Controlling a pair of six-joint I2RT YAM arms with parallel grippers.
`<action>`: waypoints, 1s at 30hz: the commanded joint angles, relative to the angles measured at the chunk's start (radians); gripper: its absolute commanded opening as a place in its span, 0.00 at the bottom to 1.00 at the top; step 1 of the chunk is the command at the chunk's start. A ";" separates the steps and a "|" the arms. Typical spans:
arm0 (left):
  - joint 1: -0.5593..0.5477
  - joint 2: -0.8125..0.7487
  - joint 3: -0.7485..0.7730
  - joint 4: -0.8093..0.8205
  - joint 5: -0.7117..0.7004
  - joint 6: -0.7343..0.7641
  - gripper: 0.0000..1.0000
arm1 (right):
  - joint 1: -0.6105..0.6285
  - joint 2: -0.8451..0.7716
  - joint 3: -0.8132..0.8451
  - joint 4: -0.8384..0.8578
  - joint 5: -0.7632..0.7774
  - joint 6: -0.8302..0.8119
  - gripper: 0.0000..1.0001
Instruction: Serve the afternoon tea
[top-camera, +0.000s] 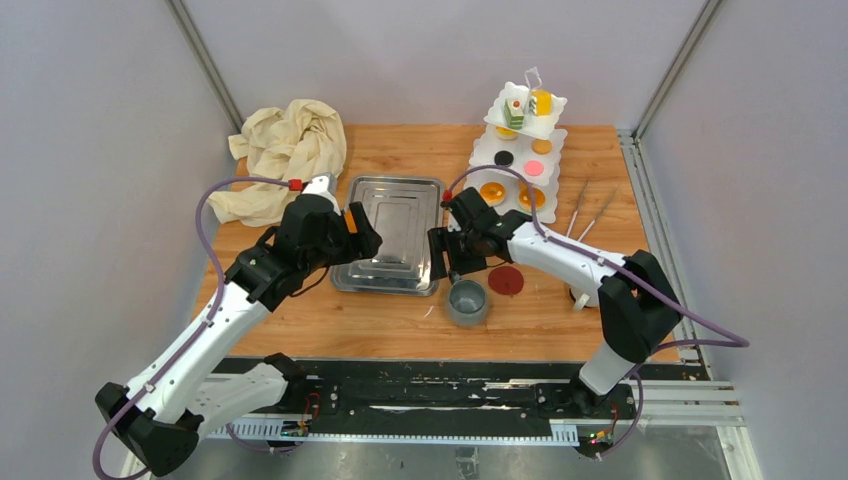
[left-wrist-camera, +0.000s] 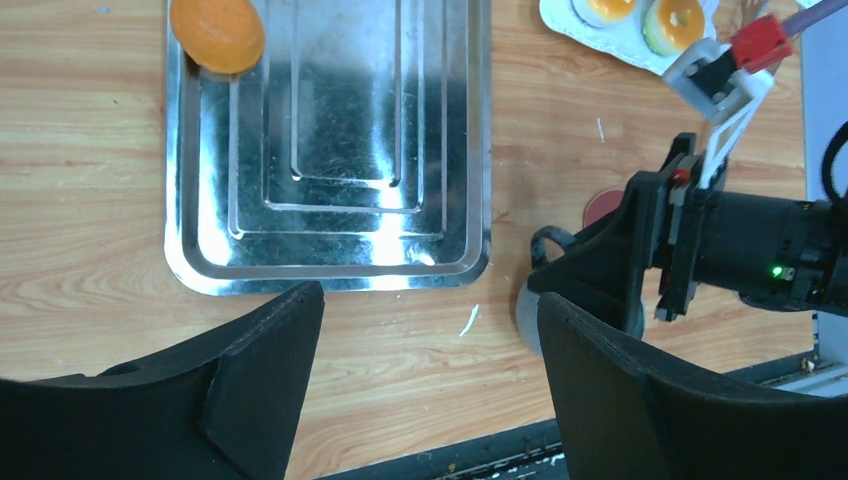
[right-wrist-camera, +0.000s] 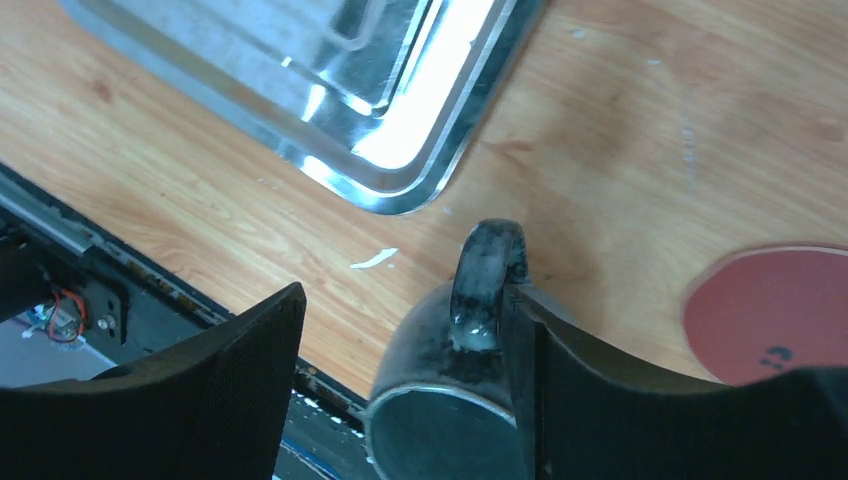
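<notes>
The grey mug stands on the table in front of the steel tray. In the right wrist view it sits between my right gripper's open jaws, its handle against the right finger. From above, the right gripper hovers just above the mug. My left gripper is open and empty over the tray's left side; in its own view the jaws frame bare wood. An orange cake lies on the tray. The white stand at the back right holds several cakes and tarts. The off-white mug is mostly hidden behind the right arm.
The steel tray lies mid-table, also in the left wrist view. A cream cloth is bunched at the back left. A dark red coaster lies right of the grey mug. Two thin utensils lie right of the stand.
</notes>
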 joint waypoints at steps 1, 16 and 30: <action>0.006 -0.036 -0.014 0.013 -0.014 0.054 0.83 | 0.081 0.023 0.052 -0.044 0.000 -0.019 0.69; 0.015 -0.136 0.056 -0.075 -0.103 0.082 0.83 | 0.324 0.093 0.149 -0.220 -0.044 -0.116 0.67; 0.027 -0.128 -0.013 -0.063 -0.165 0.018 0.82 | 0.454 -0.058 0.094 -0.409 0.226 -0.018 0.67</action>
